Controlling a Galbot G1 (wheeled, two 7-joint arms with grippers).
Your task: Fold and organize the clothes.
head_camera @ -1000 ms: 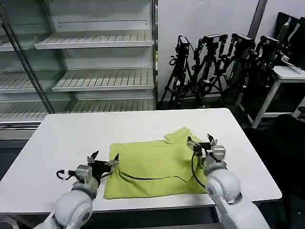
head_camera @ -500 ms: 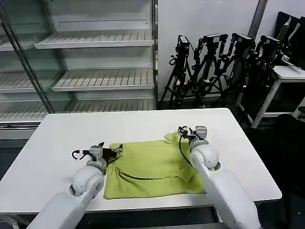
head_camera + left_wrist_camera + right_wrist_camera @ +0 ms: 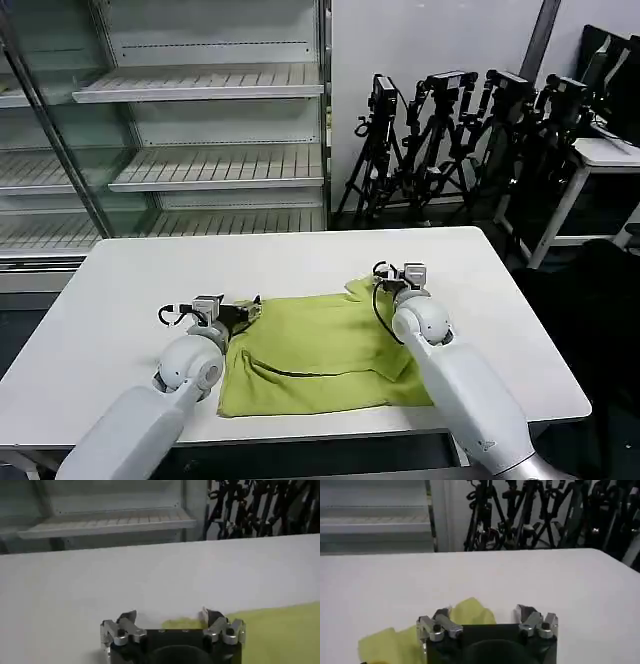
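Shirt (image 3: 320,350) lying partly folded low in centre frame on white surface (image 3: 130,290); left tool (image 3: 238,312) and right tool (image 3: 392,276) both open at its far corners, likely pre-grasp; next: lower, close on fabric edge.

Before me stood a white rectangular table (image 3: 130,280). On its near half lay one lime-green shirt (image 3: 320,355), partly folded and flat against the top, its front edge close to the table's near edge. The far half of the tabletop was bare white.
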